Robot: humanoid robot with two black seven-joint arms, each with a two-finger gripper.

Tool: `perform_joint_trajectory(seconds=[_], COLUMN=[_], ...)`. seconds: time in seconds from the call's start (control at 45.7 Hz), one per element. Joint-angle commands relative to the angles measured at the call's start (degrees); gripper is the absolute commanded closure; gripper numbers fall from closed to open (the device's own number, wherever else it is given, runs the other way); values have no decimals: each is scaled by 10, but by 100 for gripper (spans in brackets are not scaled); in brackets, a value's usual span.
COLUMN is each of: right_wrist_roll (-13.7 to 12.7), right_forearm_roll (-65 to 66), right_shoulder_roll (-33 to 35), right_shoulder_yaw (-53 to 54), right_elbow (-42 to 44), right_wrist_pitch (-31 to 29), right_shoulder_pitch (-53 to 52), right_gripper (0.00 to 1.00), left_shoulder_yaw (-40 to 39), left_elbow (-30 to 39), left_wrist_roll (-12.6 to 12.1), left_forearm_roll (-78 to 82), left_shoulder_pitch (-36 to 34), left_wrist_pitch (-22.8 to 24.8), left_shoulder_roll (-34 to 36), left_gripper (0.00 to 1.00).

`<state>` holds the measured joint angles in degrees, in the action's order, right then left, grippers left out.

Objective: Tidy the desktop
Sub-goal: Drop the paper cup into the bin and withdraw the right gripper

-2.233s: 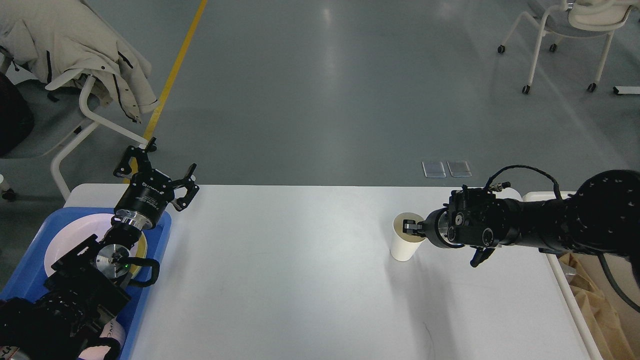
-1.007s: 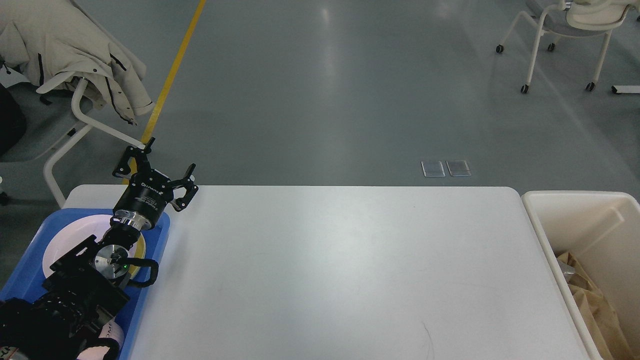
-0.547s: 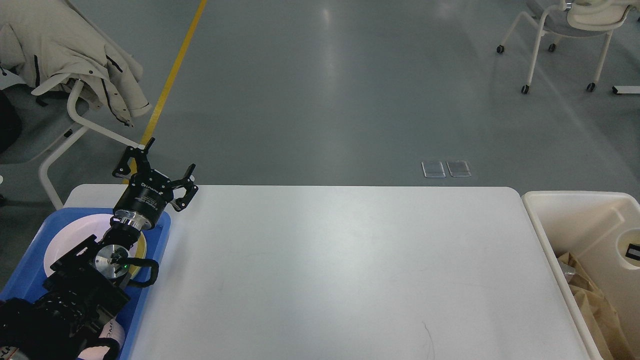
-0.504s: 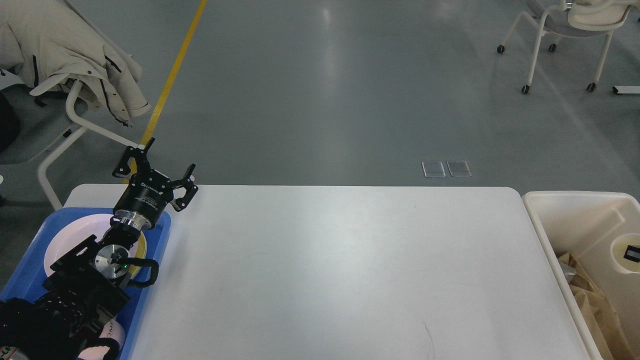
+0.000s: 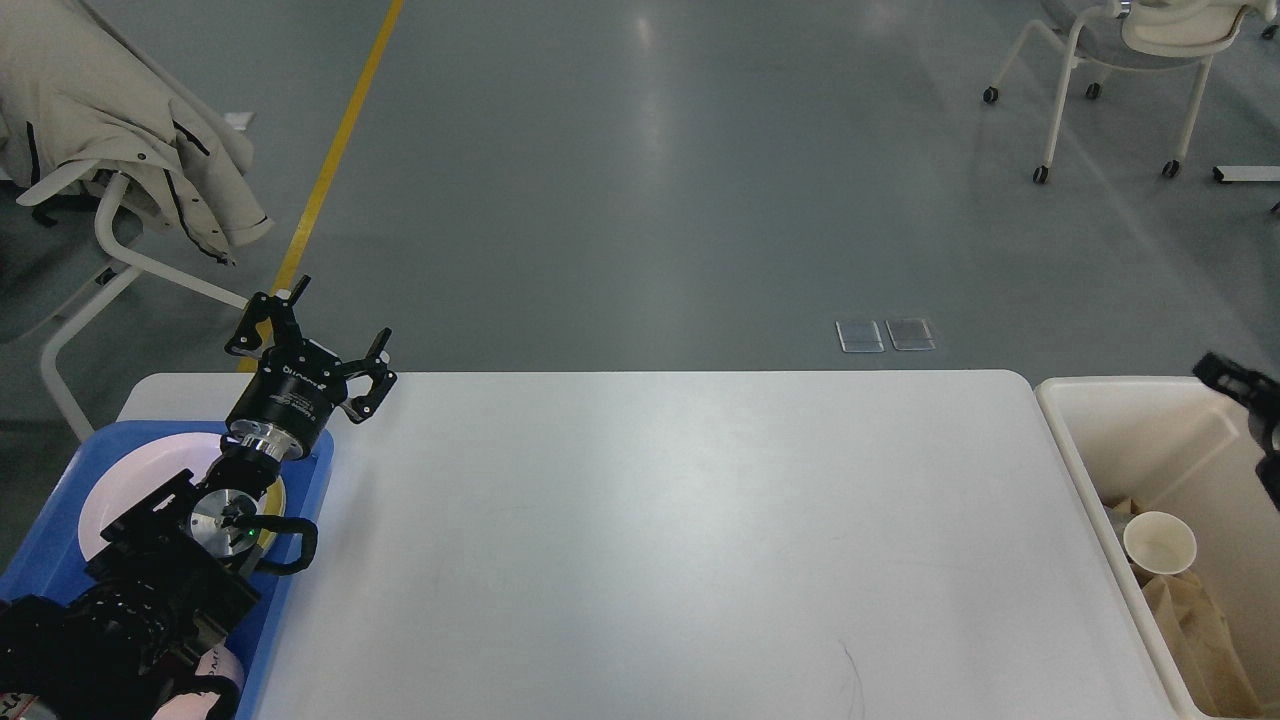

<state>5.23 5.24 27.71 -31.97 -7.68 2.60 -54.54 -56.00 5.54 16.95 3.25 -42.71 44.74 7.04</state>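
The white desktop (image 5: 650, 540) fills the middle of the head view and is bare. My left gripper (image 5: 338, 318) is open and empty, held above the table's far left corner, just past the blue tray (image 5: 40, 580). Of my right gripper (image 5: 1240, 385) only a dark part shows at the right edge, above the cream bin (image 5: 1120, 420); its fingers cannot be told apart. A white paper cup (image 5: 1159, 542) lies in the bin, mouth up, on brown paper (image 5: 1190, 620).
The blue tray holds a white plate (image 5: 115, 490), partly hidden by my left arm. A chair with a beige coat (image 5: 110, 130) stands at far left. Another chair (image 5: 1130, 60) stands at far right. A yellow floor line (image 5: 330, 160) runs behind the table.
The right gripper held the paper cup over the table's right part, then left the view. The cup now lies in the bin, and the right gripper's tip shows above it. The left arm stayed still.
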Motion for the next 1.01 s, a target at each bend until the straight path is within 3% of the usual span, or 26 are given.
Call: perform_joint_trajectory(seconds=[0.0,0.131,0.285,0.307,0.372,0.46,0.525,0.657,0.985], right_wrist_roll=[-6,-6,18,28,92,177,205,208,207], right_forearm_roll=[-15,-59,-145,-150,-151,-152,-152,-155,-160], right_shoulder_roll=[-2,-29,-136,-155,-205,-233,-238,-232,-225], right_shoulder_yaw=[287,599,798,813,836,835,833,835,836], right_elbow=[-65,-173,-185,-181,-155,-98,-60,-40,-42], right_wrist_pitch=[0,-22,-130,-153,-246,-326,-369,-395,-394], right_shoulder_pitch=[-67,-69,0,7,36,63,69,94,109], right_gripper=[0,0,0,0,0,0,0,0,0], left_shoulder_yaw=[0,0,0,0,0,0,0,0,0], left_elbow=[0,0,0,0,0,0,0,0,0], left_wrist_roll=[0,0,0,0,0,0,0,0,0], left_forearm_roll=[0,0,0,0,0,0,0,0,0], left_shoulder_pitch=[0,0,0,0,0,0,0,0,0], left_wrist_pitch=[0,0,0,0,0,0,0,0,0], left_shoulder_roll=[0,0,0,0,0,-1,-1,-1,-1], left_gripper=[0,0,0,0,0,0,0,0,0])
